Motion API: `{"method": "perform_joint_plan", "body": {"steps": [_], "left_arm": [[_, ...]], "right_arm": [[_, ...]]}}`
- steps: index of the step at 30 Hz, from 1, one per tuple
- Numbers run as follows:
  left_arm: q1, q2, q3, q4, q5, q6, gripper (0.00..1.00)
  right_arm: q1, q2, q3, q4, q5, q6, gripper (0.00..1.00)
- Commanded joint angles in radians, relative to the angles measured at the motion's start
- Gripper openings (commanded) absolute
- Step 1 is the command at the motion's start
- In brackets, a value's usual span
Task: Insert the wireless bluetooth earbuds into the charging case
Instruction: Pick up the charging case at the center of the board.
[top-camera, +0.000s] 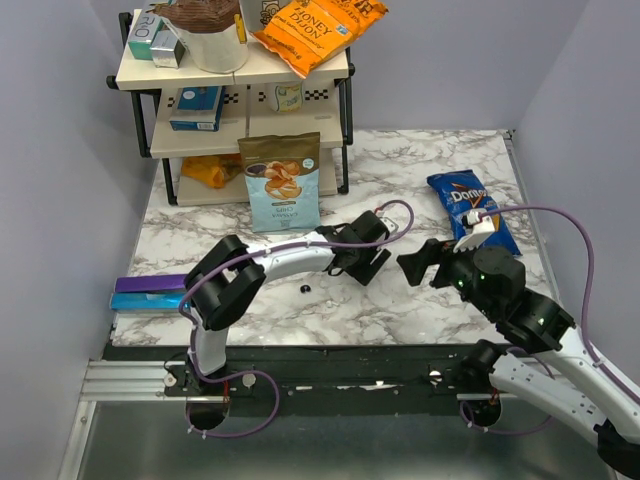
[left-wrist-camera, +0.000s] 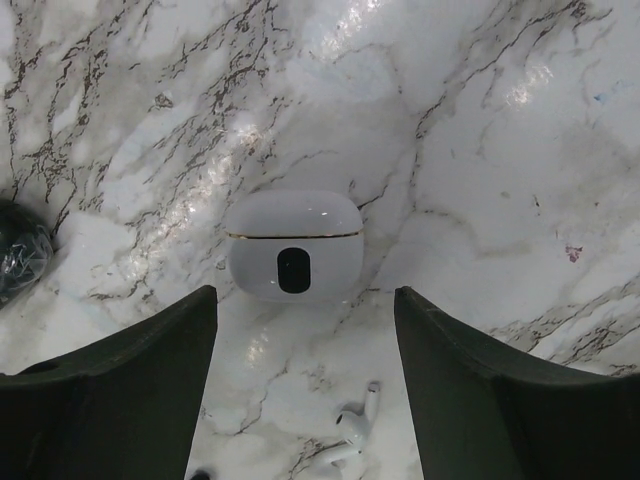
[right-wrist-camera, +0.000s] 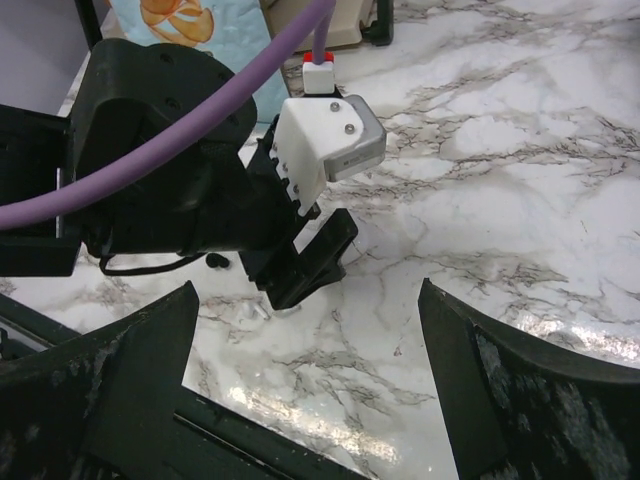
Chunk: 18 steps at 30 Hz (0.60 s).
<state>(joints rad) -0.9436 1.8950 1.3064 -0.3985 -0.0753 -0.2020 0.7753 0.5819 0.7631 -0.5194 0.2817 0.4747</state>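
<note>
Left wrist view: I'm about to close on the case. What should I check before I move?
1. Lid of the charging case open for loading: not ok, it is closed.
2. Left hand open, one finger on each side of the case, neither touching it: ok.
3. One white earbud located: ok, it lies loose on the table, on the hand's side of the case.
4. Second earbud located: cannot tell.
5. Right hand open and empty, ready to help: ok.
</note>
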Motion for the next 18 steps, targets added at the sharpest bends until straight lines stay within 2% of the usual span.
{"method": "perform_joint_plan", "body": {"steps": [1, 18], "left_arm": [[0.017, 0.041, 0.051, -0.011, 0.035, 0.004, 0.78], [0.037, 0.091, 0.067, -0.014, 0.066, 0.029, 0.75]], "right_arm": [[0.004, -0.017, -0.016, -0.034, -0.013, 0.008, 1.00], [0.004, -0.022, -0.024, -0.048, -0.004, 0.018, 1.00]]}}
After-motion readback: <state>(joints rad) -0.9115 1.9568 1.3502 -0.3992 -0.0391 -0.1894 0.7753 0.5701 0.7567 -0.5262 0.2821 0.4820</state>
